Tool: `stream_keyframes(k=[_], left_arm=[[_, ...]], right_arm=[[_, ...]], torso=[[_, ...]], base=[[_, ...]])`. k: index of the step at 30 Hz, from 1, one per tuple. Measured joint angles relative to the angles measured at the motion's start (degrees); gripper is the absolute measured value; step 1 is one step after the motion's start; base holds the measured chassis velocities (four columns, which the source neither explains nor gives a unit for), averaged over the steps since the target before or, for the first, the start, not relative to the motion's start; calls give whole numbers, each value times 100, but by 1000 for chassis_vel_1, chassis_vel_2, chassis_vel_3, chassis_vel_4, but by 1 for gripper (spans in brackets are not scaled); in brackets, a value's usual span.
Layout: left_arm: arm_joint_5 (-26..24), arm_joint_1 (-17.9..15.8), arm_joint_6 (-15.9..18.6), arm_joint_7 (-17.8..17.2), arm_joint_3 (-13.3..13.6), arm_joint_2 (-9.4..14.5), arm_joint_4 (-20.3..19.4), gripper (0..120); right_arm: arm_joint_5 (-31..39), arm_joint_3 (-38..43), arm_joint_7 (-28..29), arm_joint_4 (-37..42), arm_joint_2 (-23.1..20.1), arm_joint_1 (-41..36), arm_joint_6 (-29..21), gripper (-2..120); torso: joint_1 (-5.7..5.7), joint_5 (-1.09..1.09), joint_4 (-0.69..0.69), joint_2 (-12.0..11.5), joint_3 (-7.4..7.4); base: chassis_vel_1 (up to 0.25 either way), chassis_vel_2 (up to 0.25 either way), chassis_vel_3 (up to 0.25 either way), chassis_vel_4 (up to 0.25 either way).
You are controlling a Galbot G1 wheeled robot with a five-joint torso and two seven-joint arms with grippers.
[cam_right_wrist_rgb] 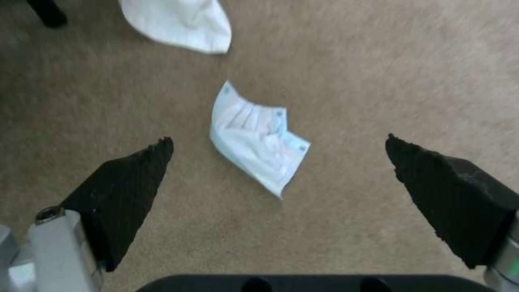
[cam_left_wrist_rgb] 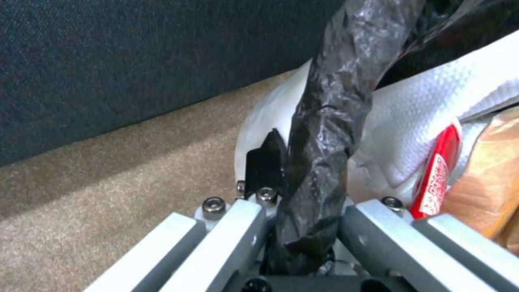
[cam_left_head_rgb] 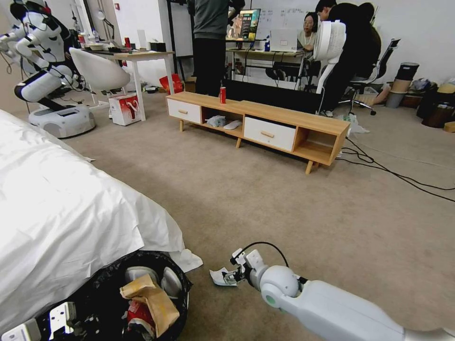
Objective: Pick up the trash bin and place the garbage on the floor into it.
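On beige carpet [cam_left_head_rgb: 265,189]: right claw [cam_right_wrist_rgb: 278,142] spread wide above paper scrap [cam_right_wrist_rgb: 257,140]; left claw [cam_left_wrist_rgb: 303,202] pinching bin liner [cam_left_wrist_rgb: 330,121].

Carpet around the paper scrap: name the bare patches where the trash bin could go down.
Bare carpet runs from the paper scrap to the wooden bench. Crowded: by the white sheet, where the left gripper holds the trash bin. The right gripper hangs open over the scrap.

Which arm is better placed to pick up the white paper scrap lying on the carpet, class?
Right. The right gripper hangs open just above the paper scrap, which lies between its fingers. The left gripper is shut on the rim of the trash bin, so it is occupied.
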Motion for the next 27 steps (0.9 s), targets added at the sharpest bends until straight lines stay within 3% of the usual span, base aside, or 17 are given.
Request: stream_keyframes(k=[5, 10, 27], left_arm=[[1, 1, 0, 4, -10, -12, 3, 0], [33, 30, 0, 22, -13, -70, 7, 0], [45, 14, 0, 56, -18, -90, 78, 0]], right_arm=[[-111, -95, -127, -517, 413, 51, 33, 100], [-451, -226, -364, -1588, 1139, 125, 324, 100], [-1472, -261, -900, -3627, 1974, 208, 952, 100]], torso=[[0, 0, 0, 0, 0], [0, -1, 2, 0, 0], [-1, 0, 0, 0, 0]], base=[[0, 0, 0, 0], [0, 0, 0, 0], [0, 0, 0, 0]])
